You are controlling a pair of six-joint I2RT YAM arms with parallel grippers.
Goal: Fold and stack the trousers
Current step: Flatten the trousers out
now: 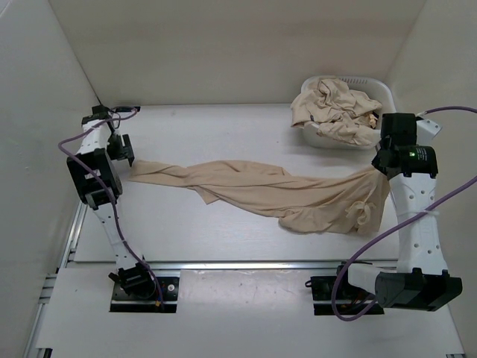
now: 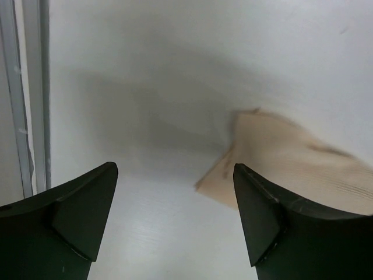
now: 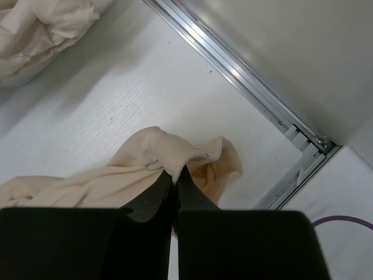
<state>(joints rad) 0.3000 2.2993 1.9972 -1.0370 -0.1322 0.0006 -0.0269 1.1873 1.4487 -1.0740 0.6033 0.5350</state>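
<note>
The right gripper [image 3: 175, 175] is clenched on the waist end of the trousers [image 1: 261, 190], which stretch away from it to a leg tip just beside the released left gripper [image 2: 175, 192].

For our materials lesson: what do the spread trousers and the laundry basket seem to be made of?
Trousers: thin, soft, matte beige fabric, probably a light knit; it drapes and wrinkles freely. Laundry basket: likely white plastic, its rim smooth and rigid.

Trousers [image 1: 261, 190] plain beige-tan; basket [image 1: 376, 89] white; table [image 1: 223, 127] white.
</note>
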